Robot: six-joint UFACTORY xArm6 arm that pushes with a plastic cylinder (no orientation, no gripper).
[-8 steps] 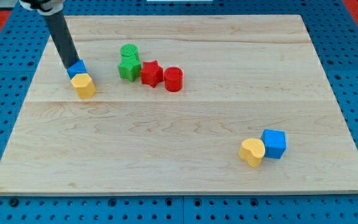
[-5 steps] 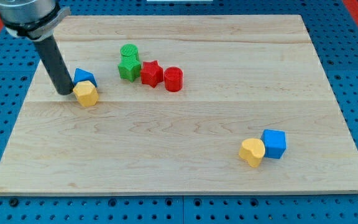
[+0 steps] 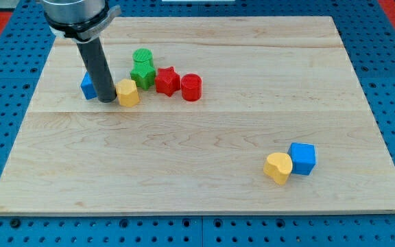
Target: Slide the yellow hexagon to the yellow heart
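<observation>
The yellow hexagon [image 3: 128, 92] lies on the wooden board [image 3: 197, 151] at the upper left, close to the green star [image 3: 141, 75]. My tip [image 3: 107, 99] stands right against the hexagon's left side. A blue block [image 3: 88, 86] sits just left of the rod, partly hidden behind it. The yellow heart [image 3: 278, 168] lies at the lower right, touching a blue cube [image 3: 302, 158] on its right.
A green cylinder [image 3: 142, 57] sits behind the green star. A red star [image 3: 167, 81] and a red cylinder [image 3: 191, 87] stand in a row to the right of the green star, just right of the hexagon.
My tip swept to the right, passing the blue block, and pushed the yellow hexagon rightward toward the green star. The blue block now lies left of the rod.
</observation>
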